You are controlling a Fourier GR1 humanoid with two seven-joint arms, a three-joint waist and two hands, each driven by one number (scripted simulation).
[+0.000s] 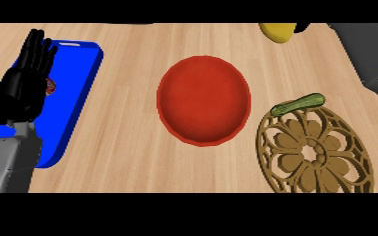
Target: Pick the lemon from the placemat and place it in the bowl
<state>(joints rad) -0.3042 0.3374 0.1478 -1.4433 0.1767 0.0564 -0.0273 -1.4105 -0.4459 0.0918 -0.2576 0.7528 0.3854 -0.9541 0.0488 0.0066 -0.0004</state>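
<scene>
The yellow lemon (277, 32) is at the view's top edge, right of centre, partly cut off. A black bit of my right hand (301, 27) touches its right side, and the grey right forearm (356, 47) runs to the right edge. Most of that hand is hidden, but it appears curled on the lemon. The red bowl (203, 100) stands in the middle of the counter, down and to the left of the lemon, with nothing in it. The round brown openwork placemat (314, 152) lies at the lower right. My left hand (26, 80) rests open at the left edge, fingers up.
A green vegetable (297, 104) lies on the placemat's upper rim. A blue board (74, 95) lies at the left under my left hand, with a small red thing (51, 85) peeking out beside the palm. Bare wooden counter surrounds the bowl.
</scene>
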